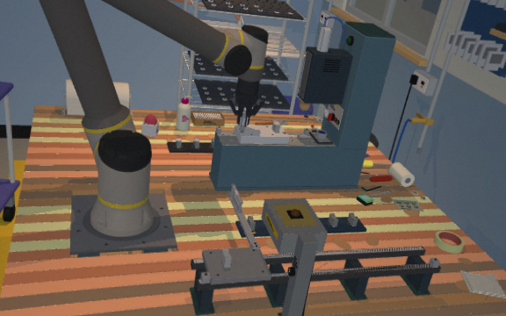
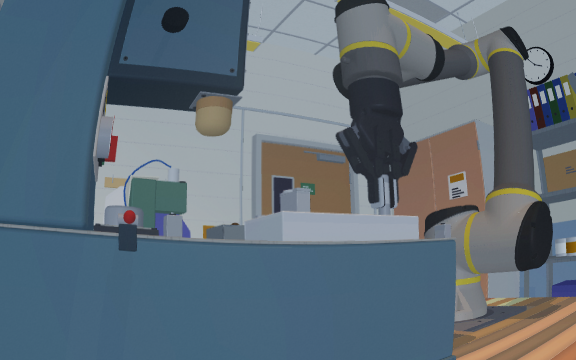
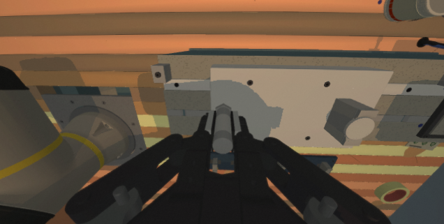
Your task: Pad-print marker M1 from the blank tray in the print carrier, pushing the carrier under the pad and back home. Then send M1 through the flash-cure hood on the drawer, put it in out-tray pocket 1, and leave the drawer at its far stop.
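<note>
The print carrier's handle, a small grey post, is largely hidden between the fingers of my gripper, which clamp it upright. Its lower end sits at the left end of the white print carrier, at the carrier's top surface. The carrier rests on the blue printer base, well to the side of the tan pad that hangs from the printer head. A grey block with a round face stands on the carrier's other end. The blank tray lies on the bench left of the printer.
The blue pad printer fills the bench's far side. The flash-cure hood stands near the front over the rail, with the drawer plate at the rail's left end and the out-tray behind. Tape roll lies right.
</note>
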